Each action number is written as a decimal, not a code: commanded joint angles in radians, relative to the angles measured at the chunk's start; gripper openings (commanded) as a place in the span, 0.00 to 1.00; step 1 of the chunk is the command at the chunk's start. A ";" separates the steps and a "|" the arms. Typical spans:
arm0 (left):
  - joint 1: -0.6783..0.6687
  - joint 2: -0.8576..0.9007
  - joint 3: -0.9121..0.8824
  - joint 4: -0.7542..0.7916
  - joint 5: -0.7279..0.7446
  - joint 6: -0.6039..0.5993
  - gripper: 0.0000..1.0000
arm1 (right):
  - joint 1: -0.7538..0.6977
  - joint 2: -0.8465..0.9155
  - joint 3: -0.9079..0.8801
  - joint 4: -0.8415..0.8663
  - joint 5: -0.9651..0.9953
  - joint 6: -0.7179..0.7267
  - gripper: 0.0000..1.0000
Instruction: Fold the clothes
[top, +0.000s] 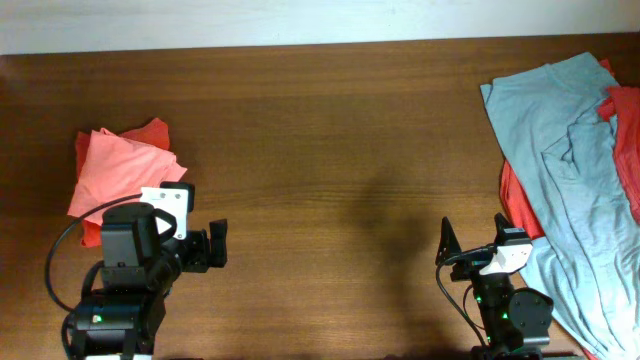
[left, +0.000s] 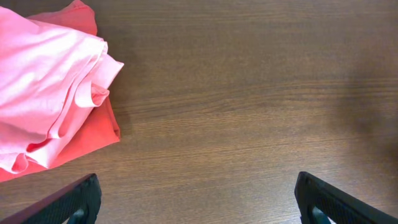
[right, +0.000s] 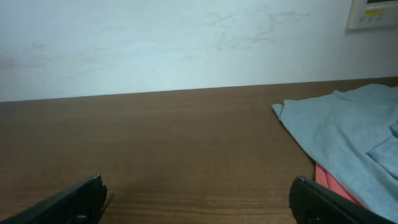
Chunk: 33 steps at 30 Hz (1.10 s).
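A folded salmon-pink T-shirt (top: 115, 170) lies at the table's left on a folded orange-red one (top: 150, 131); both show in the left wrist view, pink (left: 43, 93) over orange-red (left: 87, 140). A light grey-blue T-shirt (top: 570, 170) lies spread at the right over red cloth (top: 516, 205), also in the right wrist view (right: 348, 134). My left gripper (top: 216, 245) is open and empty, just right of the folded pile. My right gripper (top: 470, 240) is open and empty, just left of the grey-blue shirt.
The brown wooden table (top: 330, 150) runs between the two piles. A pale wall (right: 186, 43) stands behind the table's far edge. Red cloth (top: 628, 140) also shows at the right edge.
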 joint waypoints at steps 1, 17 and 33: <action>-0.003 -0.002 -0.003 0.002 -0.008 -0.008 0.99 | -0.002 -0.009 -0.006 -0.002 -0.012 0.004 0.98; -0.003 -0.002 -0.003 0.002 -0.008 -0.008 0.99 | -0.002 -0.009 -0.006 -0.002 -0.012 0.004 0.99; -0.003 -0.441 -0.338 0.110 0.017 0.003 0.99 | -0.002 -0.009 -0.006 -0.002 -0.012 0.004 0.99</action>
